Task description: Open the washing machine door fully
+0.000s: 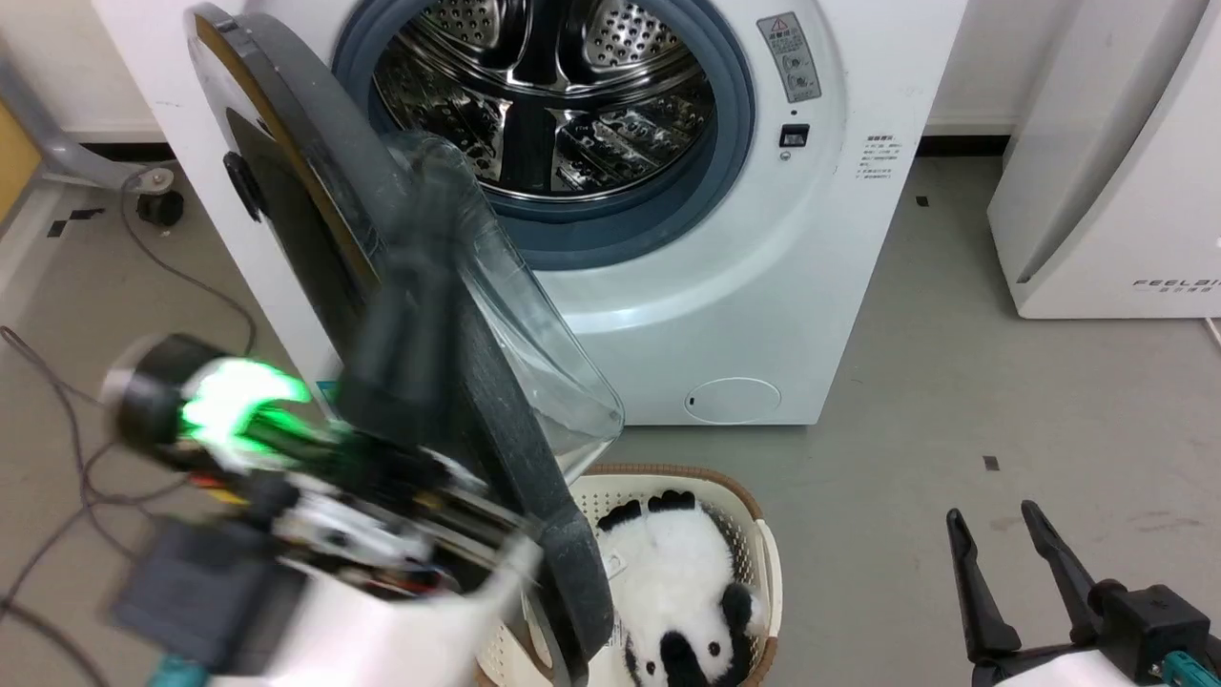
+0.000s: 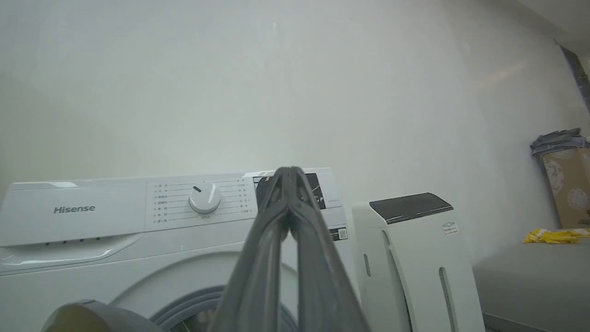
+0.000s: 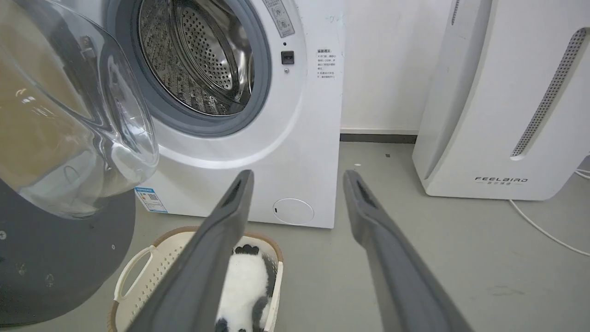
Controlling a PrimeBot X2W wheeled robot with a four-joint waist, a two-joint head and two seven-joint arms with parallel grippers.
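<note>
The washing machine door (image 1: 324, 134) stands swung out to the left, seen nearly edge-on, with its dark grey inner face (image 3: 55, 258) turned right. Its clear glass bowl (image 1: 534, 324) bulges toward the steel drum (image 1: 544, 86). My left gripper (image 1: 401, 324) is a dark blur lying across the door's inner side by the bowl; I cannot tell whether it touches. In the left wrist view the left gripper (image 2: 289, 171) is shut on nothing and points at the washer's control panel, with the door's rim (image 2: 87, 318) at the lower left. My right gripper (image 1: 992, 512) hangs open at the lower right, away from the door.
A white laundry basket (image 1: 763, 553) holding a panda plush (image 1: 677, 592) sits on the floor under the door's lower edge. A white air purifier (image 1: 1116, 191) stands right of the washer. Cables (image 1: 57, 401) trail over the floor at the left.
</note>
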